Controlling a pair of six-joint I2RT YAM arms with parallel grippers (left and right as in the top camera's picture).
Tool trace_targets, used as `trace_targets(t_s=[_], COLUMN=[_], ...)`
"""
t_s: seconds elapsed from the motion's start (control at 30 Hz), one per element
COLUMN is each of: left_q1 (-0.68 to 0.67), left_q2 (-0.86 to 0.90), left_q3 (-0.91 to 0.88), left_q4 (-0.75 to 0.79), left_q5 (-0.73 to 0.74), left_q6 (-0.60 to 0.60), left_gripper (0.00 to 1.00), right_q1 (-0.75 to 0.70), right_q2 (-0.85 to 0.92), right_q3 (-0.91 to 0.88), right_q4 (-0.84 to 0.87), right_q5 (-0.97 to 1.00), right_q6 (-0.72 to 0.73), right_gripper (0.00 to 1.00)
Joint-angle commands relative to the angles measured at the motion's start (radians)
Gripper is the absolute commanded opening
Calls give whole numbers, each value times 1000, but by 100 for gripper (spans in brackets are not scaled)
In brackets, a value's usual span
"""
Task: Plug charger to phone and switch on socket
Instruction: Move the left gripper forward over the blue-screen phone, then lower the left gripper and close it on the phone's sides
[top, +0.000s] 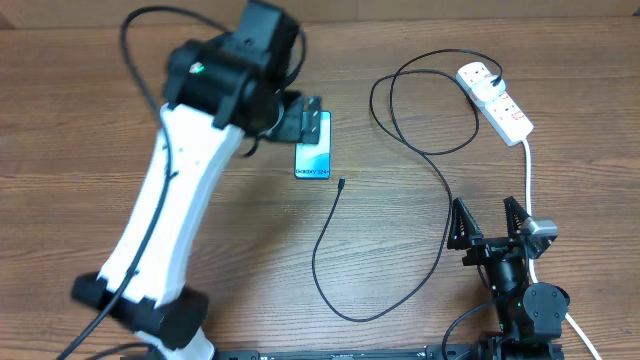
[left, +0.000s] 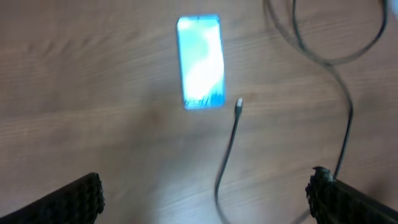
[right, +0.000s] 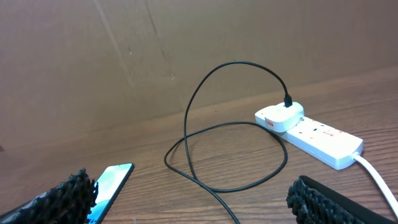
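Plainly, the phone (top: 313, 155) lies flat, its screen glowing blue-teal.

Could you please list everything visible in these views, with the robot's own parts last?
phone: one, lit blue-teal screen, middle of the table.
charger: one, black, loops from its plug in the socket to a free tip just off the phone's lower corner.
socket: one, white with red switches, far right.
white cord: one, white, runs from the socket toward the right arm.
table: one, brown wood.
left fingers: two, black, open, near the phone.
right fingers: two, black, open, near right.
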Motion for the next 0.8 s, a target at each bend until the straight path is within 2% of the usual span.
trace_targets(t_s=[0.0, 0.23, 0.37, 0.43, 0.53, 0.77], left_q1=[-13, -13, -13, -13, -13, -16], left_q2=[71, 212, 311, 366, 428, 529], left_q3=[33, 33, 33, 33, 33, 33], left_q4=[67, 150, 207, 212, 184, 201], left_q5=[7, 53, 167, 127, 30, 12], left_q6=[-43, -69, -68, -75, -167, -174], left_gripper=[100, 100, 100, 100, 100, 100], right_q1=[6, 6, 6, 6, 6, 7], right_q2=[-12, -12, -12, -12, -12, -12], right_q3=[-11, -11, -11, -11, -11, -11], right_q4=[3, 3, 3, 3, 3, 3], right_q5=[-5, -5, -5, -5, -5, -5], right_q6=[-5, -5, -5, -5, -5, -5], right_gripper=[100, 100, 100, 100, 100, 100])
